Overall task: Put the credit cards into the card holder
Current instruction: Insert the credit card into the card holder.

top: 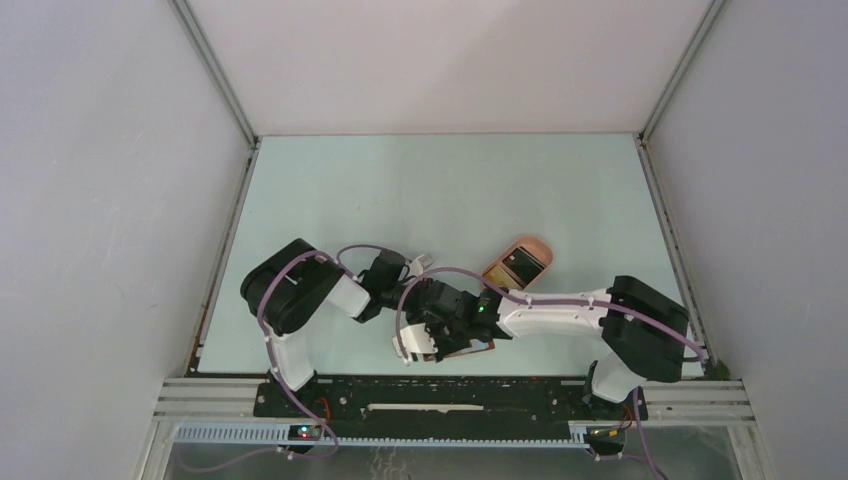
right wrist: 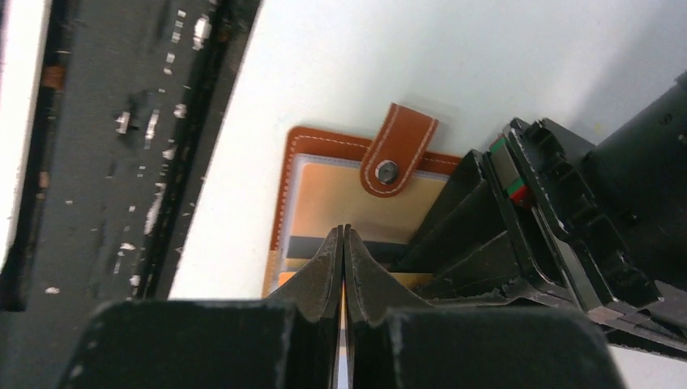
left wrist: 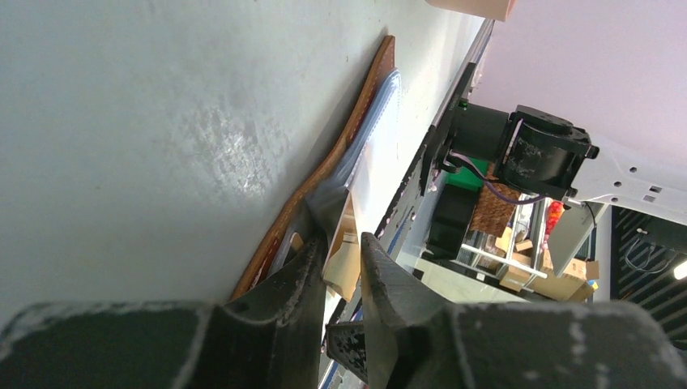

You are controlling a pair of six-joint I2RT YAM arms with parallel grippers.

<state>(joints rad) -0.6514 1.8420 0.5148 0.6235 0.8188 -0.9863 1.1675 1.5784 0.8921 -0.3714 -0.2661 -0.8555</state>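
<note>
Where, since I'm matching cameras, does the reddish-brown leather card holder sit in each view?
Top external: reddish-brown leather card holder low centre, mostly covered.
Left wrist: edge-on, a diagonal strip from top centre.
Right wrist: centre, lying open.
Shared landmark: the pale green table.

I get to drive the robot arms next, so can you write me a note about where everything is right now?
The left gripper is part open around a tan inner flap of the card holder, which lies open.
The right gripper is shut, tips over the holder; whether it pinches a card can't be seen.
A black card lies in the pink tray. A dark stripe in the holder may be a card already in.
Left to do: slot the tray's card.
</note>
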